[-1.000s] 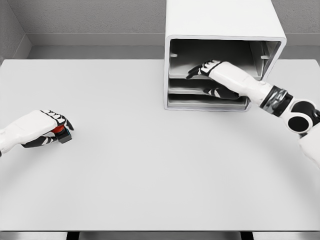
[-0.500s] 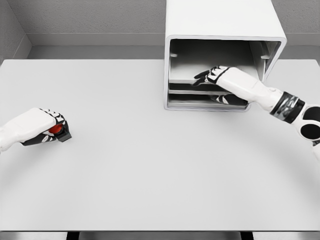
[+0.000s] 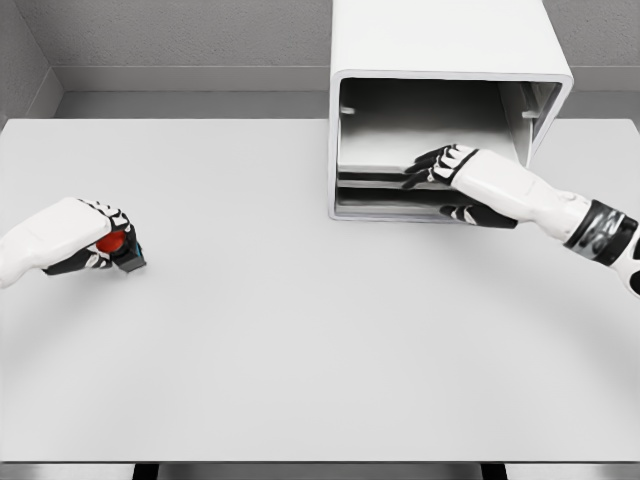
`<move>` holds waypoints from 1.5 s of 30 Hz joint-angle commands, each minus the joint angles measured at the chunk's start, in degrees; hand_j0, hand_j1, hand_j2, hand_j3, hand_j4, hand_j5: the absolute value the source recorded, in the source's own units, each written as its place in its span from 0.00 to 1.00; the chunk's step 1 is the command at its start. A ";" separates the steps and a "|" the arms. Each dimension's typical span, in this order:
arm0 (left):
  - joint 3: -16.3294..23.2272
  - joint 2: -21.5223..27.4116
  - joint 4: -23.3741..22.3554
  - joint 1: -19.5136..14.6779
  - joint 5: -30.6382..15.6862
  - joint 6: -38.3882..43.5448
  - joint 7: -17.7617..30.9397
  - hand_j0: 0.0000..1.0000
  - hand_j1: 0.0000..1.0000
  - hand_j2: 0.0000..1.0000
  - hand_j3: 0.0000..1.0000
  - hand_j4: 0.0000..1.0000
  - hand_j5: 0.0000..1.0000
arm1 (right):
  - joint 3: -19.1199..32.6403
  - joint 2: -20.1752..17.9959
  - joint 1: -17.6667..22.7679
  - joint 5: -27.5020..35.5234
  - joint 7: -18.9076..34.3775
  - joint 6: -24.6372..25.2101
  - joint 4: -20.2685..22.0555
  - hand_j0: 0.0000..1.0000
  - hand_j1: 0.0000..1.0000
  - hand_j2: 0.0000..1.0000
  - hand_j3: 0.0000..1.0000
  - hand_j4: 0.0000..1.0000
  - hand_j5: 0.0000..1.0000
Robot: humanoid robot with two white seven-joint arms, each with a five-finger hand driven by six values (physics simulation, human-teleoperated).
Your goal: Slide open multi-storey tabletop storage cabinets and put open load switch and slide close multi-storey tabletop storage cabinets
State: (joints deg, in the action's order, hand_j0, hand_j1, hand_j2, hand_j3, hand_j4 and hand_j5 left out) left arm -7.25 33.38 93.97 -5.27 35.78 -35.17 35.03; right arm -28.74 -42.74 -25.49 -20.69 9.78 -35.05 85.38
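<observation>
The white storage cabinet (image 3: pixel 445 45) stands at the back right of the table with its front open, showing stacked grey drawers (image 3: pixel 375 178). My right hand (image 3: pixel 452 185) reaches into the opening. Its fingers (image 3: pixel 432 162) lie over the front edge of the upper drawer and the thumb sits below, at the cabinet's bottom lip. At the table's left, my left hand (image 3: pixel 105 245) is curled around the load switch (image 3: pixel 118 246), a small black block with a red button. The switch is partly hidden by the fingers.
The white table (image 3: pixel 300 330) stretches wide between the two hands. A grey wall and ledge run behind the cabinet. The table's front edge lies near the bottom of the picture.
My right hand has drawn back out of the cabinet toward the front right, and the upper drawer's front edge has come forward with it. The left hand shifted slightly with the switch.
</observation>
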 commanded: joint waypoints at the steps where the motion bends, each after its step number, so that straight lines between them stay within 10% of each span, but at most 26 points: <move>1: -0.05 0.02 0.08 0.00 -1.15 0.17 -0.03 0.37 0.37 0.37 0.37 0.37 0.37 | 0.78 -0.42 0.26 0.39 -0.02 0.05 1.10 0.73 0.73 0.73 0.73 0.73 0.73; 45: 0.30 -7.01 6.93 -7.65 -4.93 0.17 -0.03 0.33 0.33 0.33 0.33 0.33 0.33 | 21.88 -8.77 20.04 4.52 -0.20 0.05 15.60 0.73 0.73 0.73 0.73 0.73 0.73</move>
State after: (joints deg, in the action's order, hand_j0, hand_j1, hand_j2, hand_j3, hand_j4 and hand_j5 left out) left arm -7.05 26.96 100.77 -13.01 31.44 -35.16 35.02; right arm -7.71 -51.30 -5.45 -17.15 9.61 -35.06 100.93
